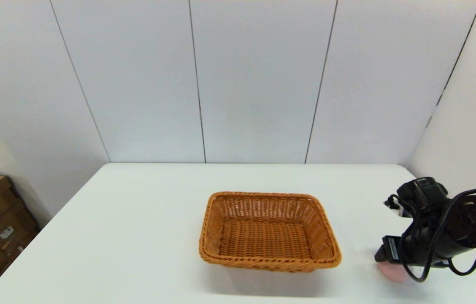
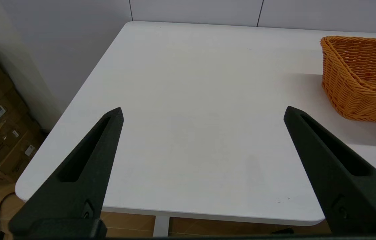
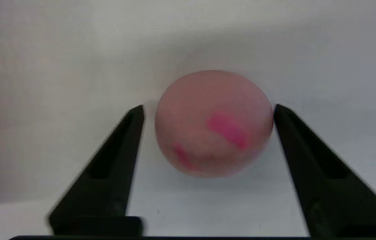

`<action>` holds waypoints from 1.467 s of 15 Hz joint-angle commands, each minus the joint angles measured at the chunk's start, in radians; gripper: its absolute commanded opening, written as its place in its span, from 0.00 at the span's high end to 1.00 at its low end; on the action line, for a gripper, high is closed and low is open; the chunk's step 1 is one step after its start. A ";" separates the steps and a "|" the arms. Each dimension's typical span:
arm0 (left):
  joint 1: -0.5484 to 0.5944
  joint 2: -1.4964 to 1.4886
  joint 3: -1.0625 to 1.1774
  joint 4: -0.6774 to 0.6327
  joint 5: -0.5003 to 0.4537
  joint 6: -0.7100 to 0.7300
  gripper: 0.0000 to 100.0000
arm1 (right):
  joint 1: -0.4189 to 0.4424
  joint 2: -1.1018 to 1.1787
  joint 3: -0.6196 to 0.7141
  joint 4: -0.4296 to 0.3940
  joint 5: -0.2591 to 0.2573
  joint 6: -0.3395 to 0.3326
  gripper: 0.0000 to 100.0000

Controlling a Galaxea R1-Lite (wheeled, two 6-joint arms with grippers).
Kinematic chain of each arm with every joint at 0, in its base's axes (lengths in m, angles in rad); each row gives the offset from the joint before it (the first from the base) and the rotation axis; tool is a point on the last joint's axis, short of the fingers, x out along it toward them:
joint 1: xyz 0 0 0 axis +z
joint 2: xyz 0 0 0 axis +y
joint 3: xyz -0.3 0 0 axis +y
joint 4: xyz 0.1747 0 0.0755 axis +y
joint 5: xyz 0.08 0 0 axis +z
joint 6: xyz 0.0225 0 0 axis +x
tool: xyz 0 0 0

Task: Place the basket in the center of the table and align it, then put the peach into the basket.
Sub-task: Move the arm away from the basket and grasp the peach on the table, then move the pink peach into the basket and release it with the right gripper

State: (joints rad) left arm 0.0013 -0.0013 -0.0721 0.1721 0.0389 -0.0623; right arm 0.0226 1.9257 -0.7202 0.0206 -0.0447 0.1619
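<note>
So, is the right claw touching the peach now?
Cannot tell. In the right wrist view the right claw is open around the peach; one finger looks apart, the other borders it.

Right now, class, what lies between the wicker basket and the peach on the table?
Only bare white table, seen in the head view: the wicker basket sits mid-table, the peach at its right under the open right gripper.

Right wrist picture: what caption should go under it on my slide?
The right tool, open, straddles the pink peach lying on the white table, one finger on each side.
</note>
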 commanded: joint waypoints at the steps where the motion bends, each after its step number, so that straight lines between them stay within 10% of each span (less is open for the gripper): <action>1: 0.000 0.000 0.000 0.001 0.001 -0.002 0.00 | 0.000 0.019 -0.005 0.002 0.000 0.004 1.00; 7: 0.000 0.000 0.000 0.001 0.001 -0.002 0.00 | 0.028 -0.188 -0.036 0.042 0.020 0.013 1.00; 12: 0.000 0.000 0.000 0.001 0.001 -0.002 0.00 | 0.234 -0.390 -0.116 0.073 0.066 0.045 1.00; 22: 0.000 0.000 -0.002 0.001 0.001 -0.001 0.00 | 0.517 0.006 -0.374 0.096 0.063 0.051 1.00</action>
State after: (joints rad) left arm 0.0013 -0.0013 -0.0721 0.1726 0.0394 -0.0619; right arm 0.5011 1.7740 -1.0183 0.1160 0.0172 0.2106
